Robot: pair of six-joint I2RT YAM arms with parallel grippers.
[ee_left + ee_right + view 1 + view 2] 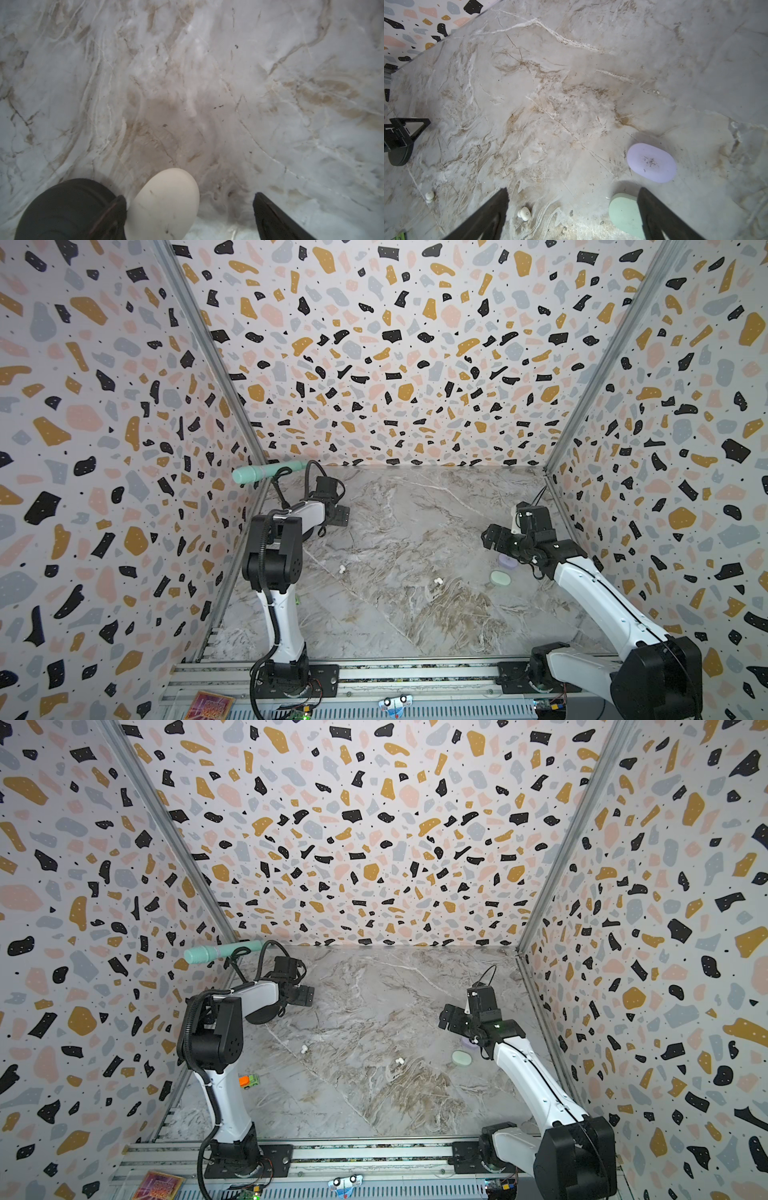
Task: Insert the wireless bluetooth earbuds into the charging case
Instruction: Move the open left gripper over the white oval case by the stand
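Note:
Two small white earbuds lie apart on the marble table in both top views; the right wrist view shows them too, one earbud just inside a finger and the other earbud farther off. A cream pebble-shaped case, lid shut, sits between the fingers of my left gripper, against one finger with a wide gap to the other; the gripper is open. My right gripper hangs open above the table. A mint case is partly behind its finger, a lavender case beside it.
In a top view, the left gripper is at the far left of the table and the right gripper at the right. A teal cylinder lies at the left wall. A small orange and green toy sits behind the left arm.

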